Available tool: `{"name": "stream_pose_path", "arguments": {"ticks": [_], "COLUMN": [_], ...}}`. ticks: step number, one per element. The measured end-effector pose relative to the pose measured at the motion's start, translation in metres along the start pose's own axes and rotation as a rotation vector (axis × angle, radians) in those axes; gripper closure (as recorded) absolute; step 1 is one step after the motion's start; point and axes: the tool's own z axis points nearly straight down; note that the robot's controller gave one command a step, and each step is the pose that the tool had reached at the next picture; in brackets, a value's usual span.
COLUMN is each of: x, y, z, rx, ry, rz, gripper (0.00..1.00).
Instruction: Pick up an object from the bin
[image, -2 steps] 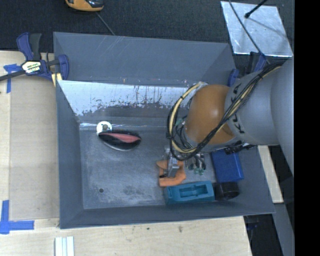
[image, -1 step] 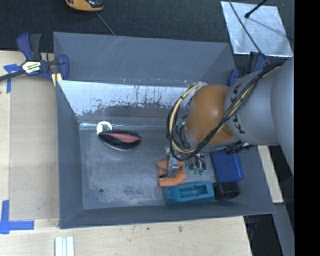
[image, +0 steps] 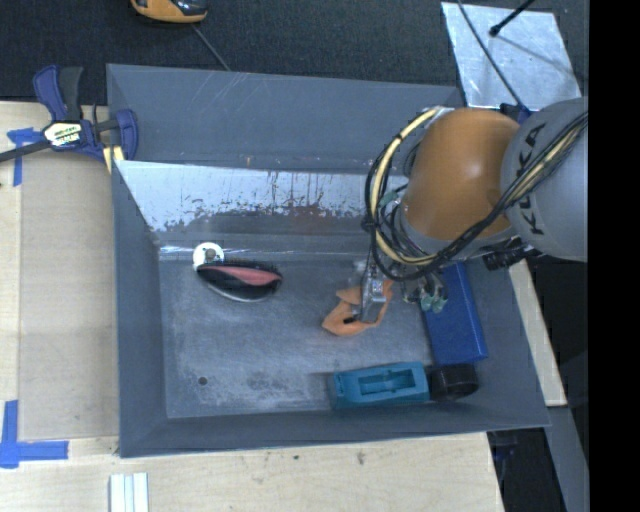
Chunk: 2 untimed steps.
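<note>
Evidently the pick is at an early stage: the claw (image: 375, 296) sits low in the grey metal bin (image: 135, 330), right of its middle, on or just above a small curved orange plastic piece (image: 345, 320) lying on the floor. Whether the claw is released or clenched I cannot tell. Nothing is lifted yet; a sure grasp and the raise remain, I judge. A flat blue rectangular block (image: 460, 320) lies just beside, and a black oval thing with a pink top (image: 240, 280) well apart to the left.
</note>
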Motion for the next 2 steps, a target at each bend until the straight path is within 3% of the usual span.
{"name": "stream_pose_path", "arguments": {"ticks": [1,2], "x": [0.000,-0.015], "y": [0.000,-0.009], "z": [0.000,-0.082], "rx": [0.000,0.000], "ry": [0.000,0.001], "rz": [0.000,-0.035], "gripper": [1.00,1.00]}}
